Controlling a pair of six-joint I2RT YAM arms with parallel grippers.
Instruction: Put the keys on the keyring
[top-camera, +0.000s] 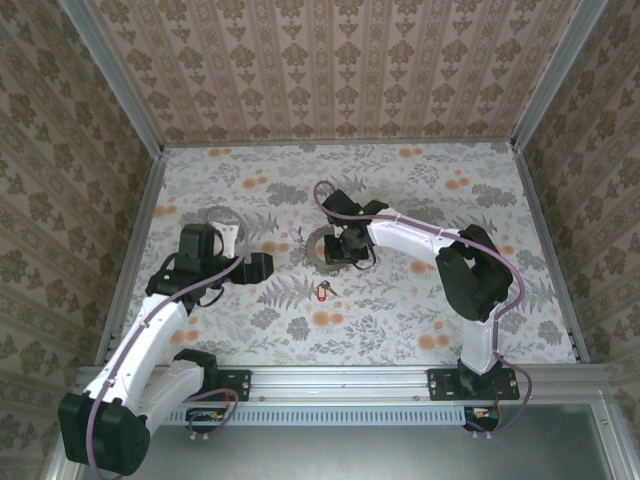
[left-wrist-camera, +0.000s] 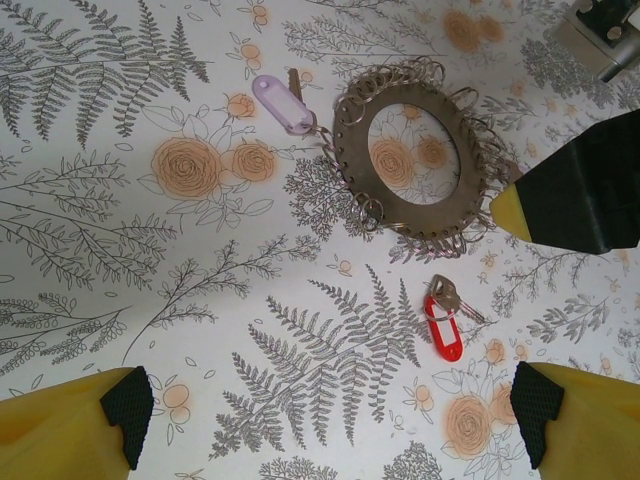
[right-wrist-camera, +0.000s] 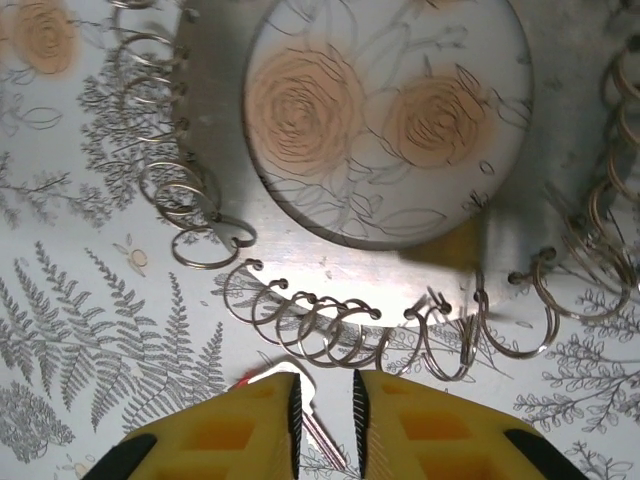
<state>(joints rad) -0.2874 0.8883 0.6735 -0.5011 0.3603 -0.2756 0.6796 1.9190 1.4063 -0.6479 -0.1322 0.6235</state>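
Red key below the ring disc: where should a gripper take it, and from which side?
By the red plastic head, across its narrow width, coming straight down from above. It lies flat on the table, apart from the keyring, so its long edges are free.
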